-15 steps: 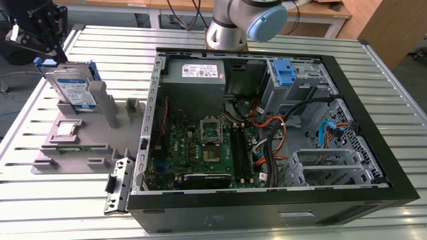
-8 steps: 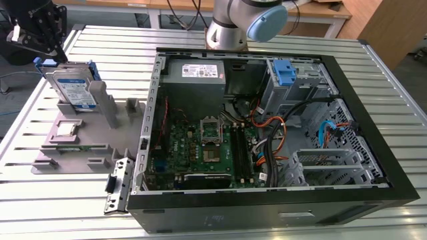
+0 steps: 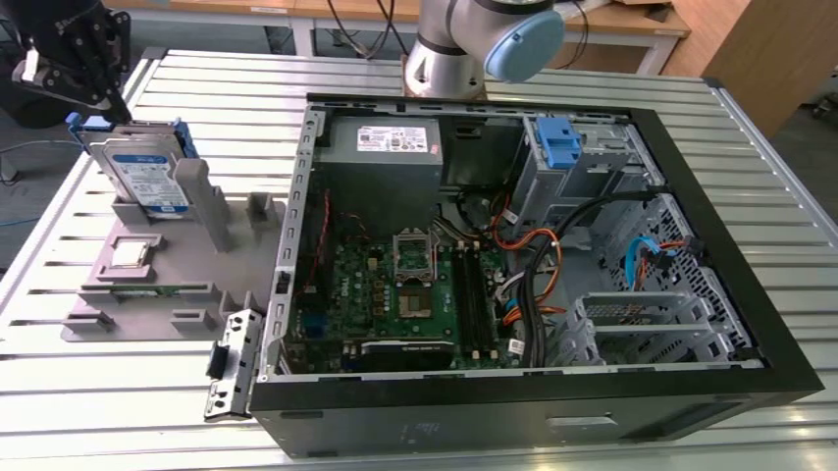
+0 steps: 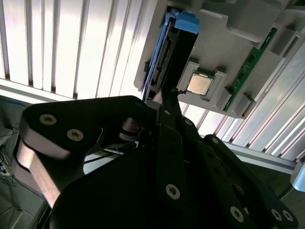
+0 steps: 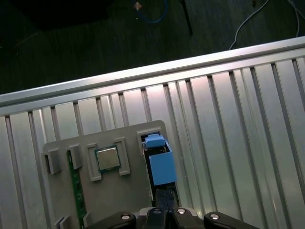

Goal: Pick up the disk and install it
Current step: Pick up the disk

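Observation:
The disk point(image 3: 141, 172), a silver drive with a white-and-blue label in a blue carrier, stands on edge in a slot of the grey holder point(image 3: 171, 304) at the exterior view's left. My gripper point(image 3: 108, 103) hangs just above the disk's upper edge. In the second wrist view the black fingers point(image 4: 167, 98) meet in a thin tip right at the disk's connector edge point(image 4: 164, 52). In the first wrist view the carrier's blue end point(image 5: 162, 164) sits just beyond the gripper point(image 5: 162, 202), which looks shut with nothing between its fingers.
The holder also carries a processor chip point(image 5: 108, 159) and a green memory stick point(image 5: 76, 191). The open computer case point(image 3: 733, 294) lies at the exterior view's right, with a grey power supply point(image 3: 387, 142) and a blue bracket point(image 3: 560, 142) inside. A metal strip point(image 3: 230, 363) lies beside it.

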{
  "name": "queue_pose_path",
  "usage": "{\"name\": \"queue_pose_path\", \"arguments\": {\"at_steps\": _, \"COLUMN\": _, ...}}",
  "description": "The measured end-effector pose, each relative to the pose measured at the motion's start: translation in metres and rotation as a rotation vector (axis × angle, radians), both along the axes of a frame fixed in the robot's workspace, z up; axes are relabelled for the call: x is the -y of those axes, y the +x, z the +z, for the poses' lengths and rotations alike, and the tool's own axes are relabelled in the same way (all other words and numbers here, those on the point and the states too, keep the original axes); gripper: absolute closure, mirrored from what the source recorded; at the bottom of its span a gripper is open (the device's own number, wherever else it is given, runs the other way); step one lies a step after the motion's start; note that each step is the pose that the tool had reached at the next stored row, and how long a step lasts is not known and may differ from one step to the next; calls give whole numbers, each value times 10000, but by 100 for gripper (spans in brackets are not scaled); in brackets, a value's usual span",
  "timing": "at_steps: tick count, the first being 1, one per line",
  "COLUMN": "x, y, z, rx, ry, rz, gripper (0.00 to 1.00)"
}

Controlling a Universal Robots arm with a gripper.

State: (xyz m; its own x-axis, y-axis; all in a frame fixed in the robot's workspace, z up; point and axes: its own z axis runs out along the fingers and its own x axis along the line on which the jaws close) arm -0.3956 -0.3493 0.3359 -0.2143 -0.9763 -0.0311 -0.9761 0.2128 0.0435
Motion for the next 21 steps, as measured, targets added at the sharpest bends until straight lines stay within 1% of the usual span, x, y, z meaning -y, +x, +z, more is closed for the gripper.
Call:
{"name": "queue_pose_path", "arguments": {"at_steps": 6, "x": -1, "y": 0, "z": -2, "rx": -11, "ry": -1, "rz": 50, "gripper": 90}}
{"name": "queue_pose_path", "arguments": {"at_steps": 14, "x": 0, "y": 0, "z": -13, "rx": -10, "ry": 6, "rz": 561, "gripper": 90}}
{"name": "queue_pose_path", "arguments": {"at_steps": 16, "x": 0, "y": 0, "z": -14, "rx": -9, "ry": 39, "rz": 658, "gripper": 90}}
{"name": "queue_pose_path", "arguments": {"at_steps": 19, "x": 0, "y": 0, "z": -14, "rx": -6, "ry": 144, "rz": 795, "gripper": 90}}
{"name": "queue_pose_path", "arguments": {"at_steps": 20, "x": -1, "y": 0, "z": -14, "rx": -4, "ry": 165, "rz": 830, "gripper": 90}}
{"name": "queue_pose_path", "arguments": {"at_steps": 21, "x": -1, "y": 0, "z": -14, "rx": -4, "ry": 167, "rz": 841, "gripper": 90}}
